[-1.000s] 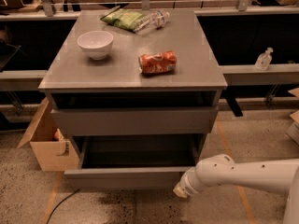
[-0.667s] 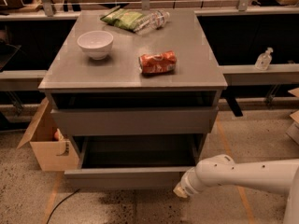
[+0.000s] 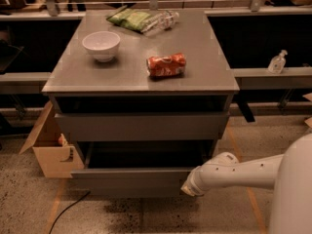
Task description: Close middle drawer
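Observation:
The middle drawer (image 3: 134, 179) is pulled out of the grey cabinet, its flat grey front low in the view and its dark box interior showing behind it. My gripper (image 3: 189, 188) is at the end of the white arm, which comes in from the right. It sits against the right end of that drawer's front panel. The drawer front above it (image 3: 141, 126) sticks out only a little.
On the cabinet top (image 3: 204, 77) are a white bowl (image 3: 101, 45), a crushed red can (image 3: 166, 65), a green bag (image 3: 129, 18) and a clear bottle (image 3: 163, 20). A cardboard box (image 3: 51, 150) stands on the floor at the left. A cable (image 3: 68, 209) lies in front.
The middle drawer's front has moved in slightly toward the cabinet, showing less of its interior. My gripper has moved in with it.

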`<state>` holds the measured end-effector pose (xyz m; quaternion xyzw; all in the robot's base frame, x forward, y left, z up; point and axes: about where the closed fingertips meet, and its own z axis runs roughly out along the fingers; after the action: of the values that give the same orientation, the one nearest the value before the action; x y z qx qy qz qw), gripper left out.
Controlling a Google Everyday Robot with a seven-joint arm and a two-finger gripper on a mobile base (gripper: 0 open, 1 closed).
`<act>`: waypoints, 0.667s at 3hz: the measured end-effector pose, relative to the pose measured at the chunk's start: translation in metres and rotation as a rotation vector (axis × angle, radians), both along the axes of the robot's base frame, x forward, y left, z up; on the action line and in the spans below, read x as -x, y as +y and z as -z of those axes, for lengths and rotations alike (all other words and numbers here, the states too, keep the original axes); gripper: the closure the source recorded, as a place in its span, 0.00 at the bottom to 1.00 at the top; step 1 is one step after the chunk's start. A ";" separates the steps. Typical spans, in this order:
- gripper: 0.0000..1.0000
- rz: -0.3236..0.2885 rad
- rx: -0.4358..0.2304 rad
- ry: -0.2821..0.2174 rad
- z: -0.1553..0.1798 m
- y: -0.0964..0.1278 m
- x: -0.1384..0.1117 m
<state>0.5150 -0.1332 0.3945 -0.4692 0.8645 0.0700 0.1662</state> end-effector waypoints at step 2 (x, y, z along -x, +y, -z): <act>1.00 -0.034 0.089 -0.152 -0.007 -0.021 -0.065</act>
<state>0.5803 -0.1545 0.4015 -0.4946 0.8436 -0.0018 0.2092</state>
